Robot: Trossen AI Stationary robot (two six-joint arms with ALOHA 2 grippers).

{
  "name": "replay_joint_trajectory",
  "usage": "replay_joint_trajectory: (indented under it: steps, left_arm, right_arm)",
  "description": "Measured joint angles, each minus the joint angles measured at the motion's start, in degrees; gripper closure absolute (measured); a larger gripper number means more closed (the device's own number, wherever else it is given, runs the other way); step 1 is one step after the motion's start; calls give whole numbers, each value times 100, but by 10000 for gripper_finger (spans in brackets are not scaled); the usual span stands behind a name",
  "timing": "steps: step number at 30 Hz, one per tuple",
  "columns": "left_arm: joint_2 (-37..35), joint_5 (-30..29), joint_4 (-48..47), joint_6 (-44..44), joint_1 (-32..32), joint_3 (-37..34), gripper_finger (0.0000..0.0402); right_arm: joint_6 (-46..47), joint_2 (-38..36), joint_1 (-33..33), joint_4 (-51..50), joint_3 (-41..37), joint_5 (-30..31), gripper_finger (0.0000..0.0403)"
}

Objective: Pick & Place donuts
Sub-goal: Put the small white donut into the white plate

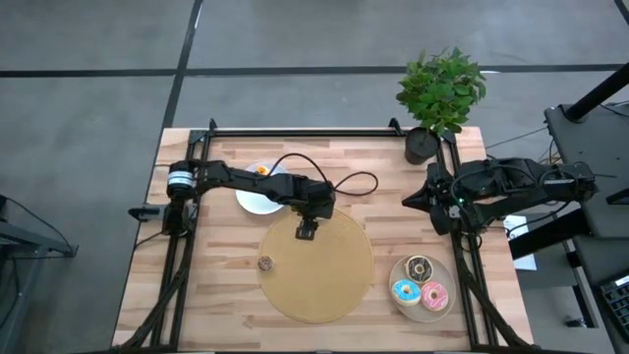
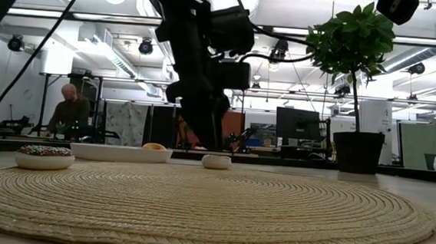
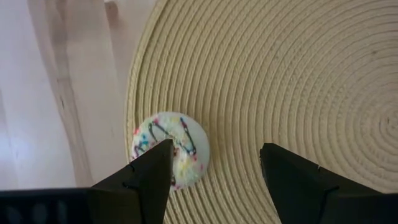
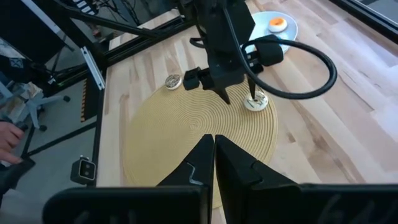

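Note:
My left gripper (image 3: 216, 149) is open and hangs low over the far edge of the round tan board (image 1: 316, 265). A small white-iced donut with sprinkles (image 3: 171, 149) lies flat on the board, right under one finger (image 3: 149, 177) and partly between the two; it also shows in the low view (image 2: 217, 162). Another small sprinkled donut (image 1: 265, 263) sits on the board's left part. An orange donut (image 1: 261, 170) lies on the white plate (image 1: 257, 202). Chocolate (image 1: 421, 267), blue (image 1: 405, 291) and pink (image 1: 434, 293) donuts rest on the beige plate (image 1: 425, 310). My right gripper (image 4: 214, 149) is shut and waits at the table's right edge.
A potted plant (image 1: 425, 143) stands at the far right corner. The left arm's cable (image 1: 344, 182) loops over the table behind the board. Bare wood shows on the table's near left (image 1: 197, 295). People sit in the room beyond the table (image 2: 69, 111).

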Motion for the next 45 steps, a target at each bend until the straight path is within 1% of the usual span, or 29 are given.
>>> replay_joint_trajectory:
  steps: [9,23,33,45]
  left_arm:
    - [51,-107,25,7,10,0,189]
    - [51,-107,21,7,37,0,189]
    - [42,-90,50,-18,39,-230,189]
    - [42,-64,236,-37,39,-261,189]
  right_arm:
    - [13,22,0,-4,-4,0,394]
    - [13,22,-2,-43,-64,26,394]
    - [57,22,0,-39,-125,32,394]
    - [61,24,-1,-35,-127,48,394]
